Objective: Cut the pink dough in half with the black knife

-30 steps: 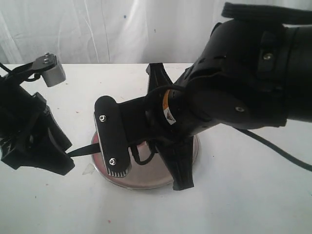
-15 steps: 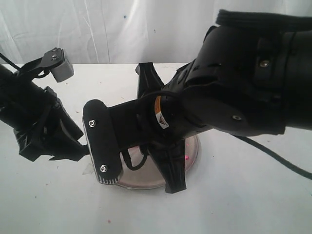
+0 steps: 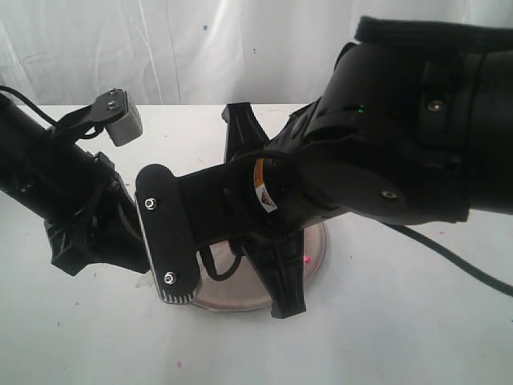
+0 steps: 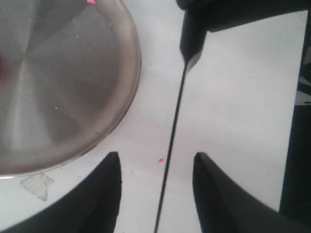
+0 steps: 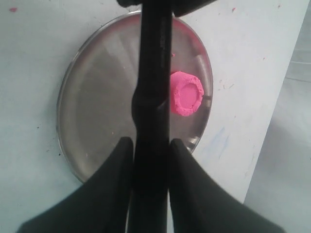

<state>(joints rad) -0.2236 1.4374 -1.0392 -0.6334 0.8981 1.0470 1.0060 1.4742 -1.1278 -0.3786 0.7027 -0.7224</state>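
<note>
White bench (image 3: 401,321), pale curtain (image 3: 160,48) behind. My right end effector (image 5: 151,141) is clamped on the black knife (image 5: 155,53). My left end effector (image 4: 156,156) stands open and empty, its fingers (image 4: 97,194) flanking the blade. My target, the pink dough (image 5: 186,93), sits by the plate's (image 5: 92,121) right rim, beside the handle and not under the blade, so a cut could miss or skid the plate. My arm's orange sticker (image 3: 260,190) is unreadable.
</note>
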